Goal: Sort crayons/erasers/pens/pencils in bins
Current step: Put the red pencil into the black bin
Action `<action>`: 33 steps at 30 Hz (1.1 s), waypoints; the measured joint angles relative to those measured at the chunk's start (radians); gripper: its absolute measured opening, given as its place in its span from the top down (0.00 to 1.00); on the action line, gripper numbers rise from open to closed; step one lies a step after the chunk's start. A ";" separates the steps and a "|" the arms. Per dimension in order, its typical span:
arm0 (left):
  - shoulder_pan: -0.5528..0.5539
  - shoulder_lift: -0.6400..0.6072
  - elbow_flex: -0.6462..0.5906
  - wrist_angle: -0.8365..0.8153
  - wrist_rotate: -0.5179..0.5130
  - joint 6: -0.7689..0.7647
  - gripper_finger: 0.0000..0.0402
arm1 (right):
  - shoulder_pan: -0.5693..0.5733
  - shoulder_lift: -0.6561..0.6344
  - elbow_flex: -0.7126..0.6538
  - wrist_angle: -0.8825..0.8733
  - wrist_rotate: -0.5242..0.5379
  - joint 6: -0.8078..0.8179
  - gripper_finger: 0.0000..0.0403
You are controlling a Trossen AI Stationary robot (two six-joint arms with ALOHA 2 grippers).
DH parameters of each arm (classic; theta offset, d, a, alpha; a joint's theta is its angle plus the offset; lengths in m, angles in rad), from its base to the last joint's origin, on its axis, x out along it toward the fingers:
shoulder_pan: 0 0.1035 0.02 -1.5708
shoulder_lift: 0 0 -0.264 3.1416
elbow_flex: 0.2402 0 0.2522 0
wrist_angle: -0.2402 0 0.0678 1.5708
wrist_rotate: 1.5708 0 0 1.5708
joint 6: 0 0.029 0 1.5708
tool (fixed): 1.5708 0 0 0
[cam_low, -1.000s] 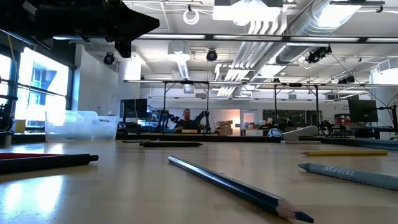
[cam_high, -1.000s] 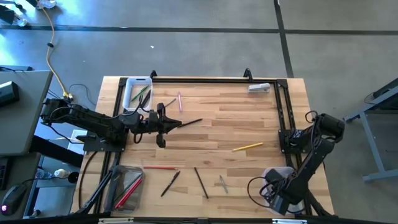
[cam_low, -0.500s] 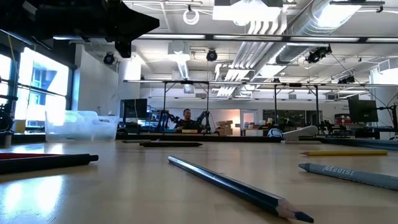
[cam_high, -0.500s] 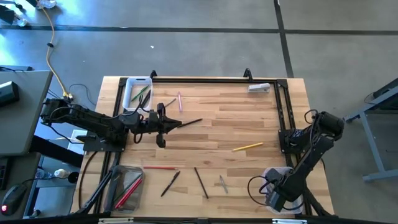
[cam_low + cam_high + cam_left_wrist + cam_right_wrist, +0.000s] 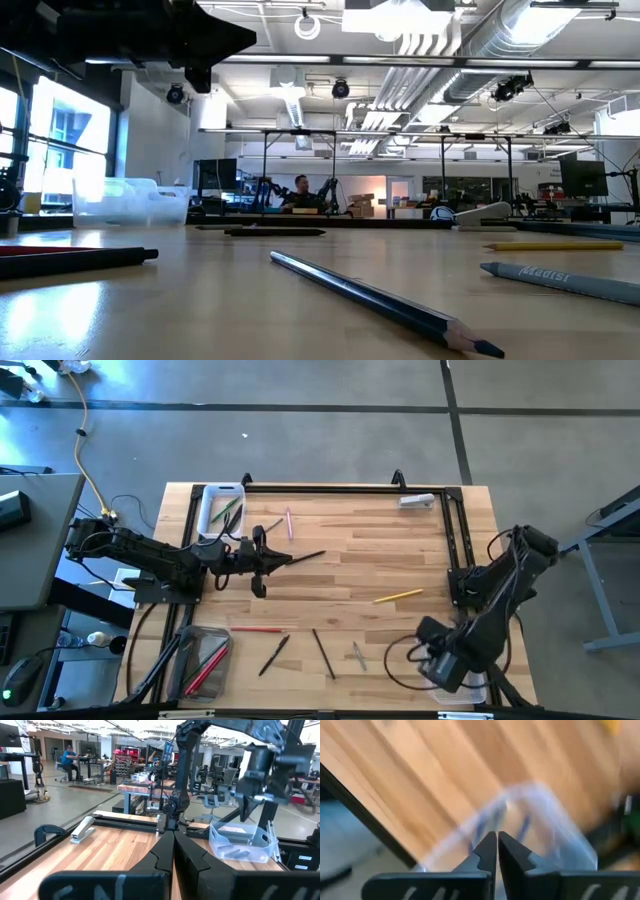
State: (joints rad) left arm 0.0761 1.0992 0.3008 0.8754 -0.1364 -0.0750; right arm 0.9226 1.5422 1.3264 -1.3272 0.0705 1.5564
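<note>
The right gripper (image 5: 497, 851) hangs with its fingers together above a clear bin (image 5: 540, 820) at the table's (image 5: 380, 565) near right corner, holding nothing. Near the table's middle, a yellow pencil (image 5: 398, 597) lies slanted, its long axis running mostly left to right. The left gripper (image 5: 173, 851), fingers together, waits beside the white-rimmed bin (image 5: 209, 503).

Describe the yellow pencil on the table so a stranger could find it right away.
Start at the wooden table seen from above and go to its right half, just inside the black frame. The yellow pencil lies alone there, slightly slanted. It is the only yellow stick; the others nearby are dark or grey.
</note>
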 joint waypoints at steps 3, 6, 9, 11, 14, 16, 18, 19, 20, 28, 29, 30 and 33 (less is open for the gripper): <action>0.000 0.000 0.000 -0.003 0.002 0.000 1.00 | -0.046 -0.038 0.000 0.021 0.130 -0.089 0.98; 0.000 0.000 0.000 -0.004 0.003 0.000 1.00 | -0.116 -0.047 0.001 0.055 0.202 -0.258 0.99; 0.000 0.000 0.000 -0.004 0.004 0.000 1.00 | -0.201 -0.045 0.001 0.117 0.219 -0.449 0.99; 0.000 0.000 0.000 -0.004 0.004 0.000 1.00 | -0.260 -0.037 0.000 0.189 0.219 -0.588 1.00; 0.000 0.000 0.000 -0.018 0.004 0.009 1.00 | -0.325 -0.028 0.000 0.250 0.226 -0.777 1.00; 0.000 0.000 -0.001 -0.036 0.003 0.018 1.00 | -0.362 -0.029 -0.038 0.297 0.225 -0.859 1.00; 0.000 0.000 -0.001 -0.042 0.003 0.019 1.00 | -0.400 -0.034 -0.112 0.378 0.192 -0.922 1.00; 0.000 0.000 -0.001 -0.042 0.003 0.019 1.00 | -0.421 -0.038 -0.157 0.454 0.169 -0.953 1.00; 0.000 0.000 -0.001 -0.042 0.003 0.020 1.00 | -0.440 -0.042 -0.205 0.544 0.146 -0.982 1.00; 0.000 0.000 -0.001 -0.104 0.193 0.034 1.00 | -0.593 -0.044 -0.541 1.214 0.071 -1.187 1.00; 0.000 0.000 0.000 -0.112 0.226 0.035 1.00 | -0.616 -0.044 -0.566 1.276 0.078 -1.220 1.00; -0.003 0.000 0.007 -0.137 0.251 0.035 1.00 | -0.640 -0.044 -0.586 1.336 0.082 -1.255 1.00; -0.027 0.000 0.072 -0.299 0.267 0.035 1.00 | -0.710 -0.045 -0.635 1.471 0.081 -1.343 1.00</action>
State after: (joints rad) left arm 0.0496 1.0996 0.3725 0.5769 0.1304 -0.0403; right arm 0.2126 1.4975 0.6918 0.1438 0.1517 0.2130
